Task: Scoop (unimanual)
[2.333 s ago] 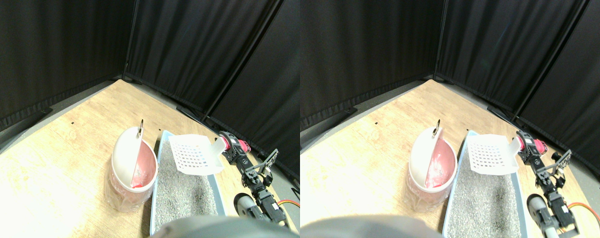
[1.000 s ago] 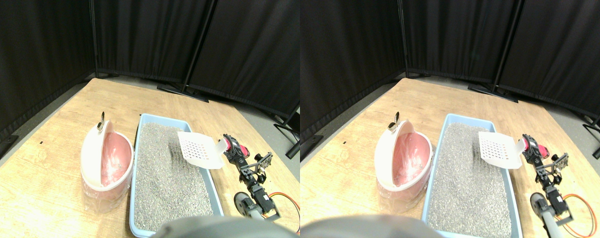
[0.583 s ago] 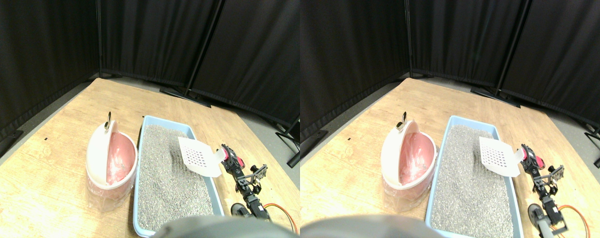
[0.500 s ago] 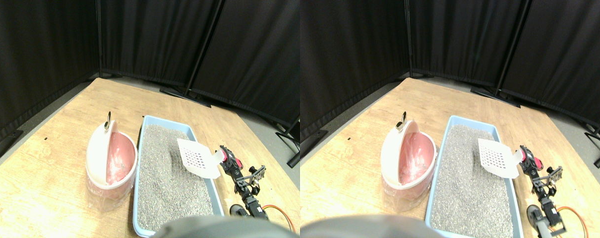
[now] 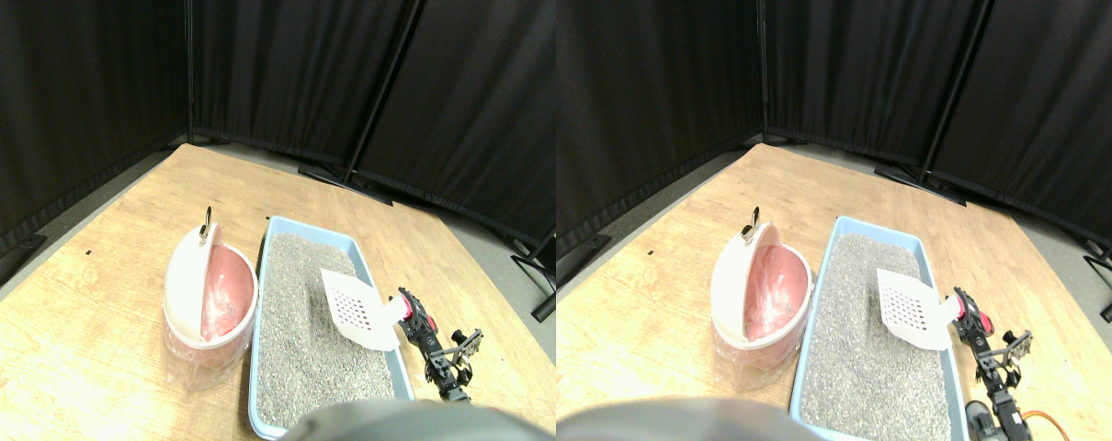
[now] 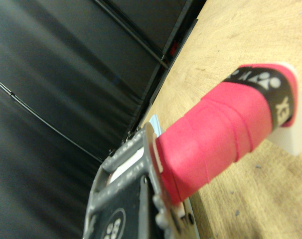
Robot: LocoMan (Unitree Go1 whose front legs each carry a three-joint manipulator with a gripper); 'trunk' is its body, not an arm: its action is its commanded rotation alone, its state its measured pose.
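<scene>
On the light wood floor (image 5: 106,303), boxed in by black curtains (image 5: 317,83) on stands, there's a blue litter tray (image 5: 264,276) full of grey litter (image 5: 303,340) with a pink lidded bin (image 5: 209,299) just beside it. The white slotted scoop (image 5: 356,308) hangs tilted over the tray's right side. The right gripper (image 5: 412,314) is at its pink-wrapped handle (image 6: 221,134), but I can't tell if the claw's actually clamped on it.

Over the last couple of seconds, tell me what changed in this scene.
The white slotted scoop came down from above the litter tray to the grey litter, carried by the right gripper. The camera shifted too. The pink bin stays beside the tray, lid open.
</scene>
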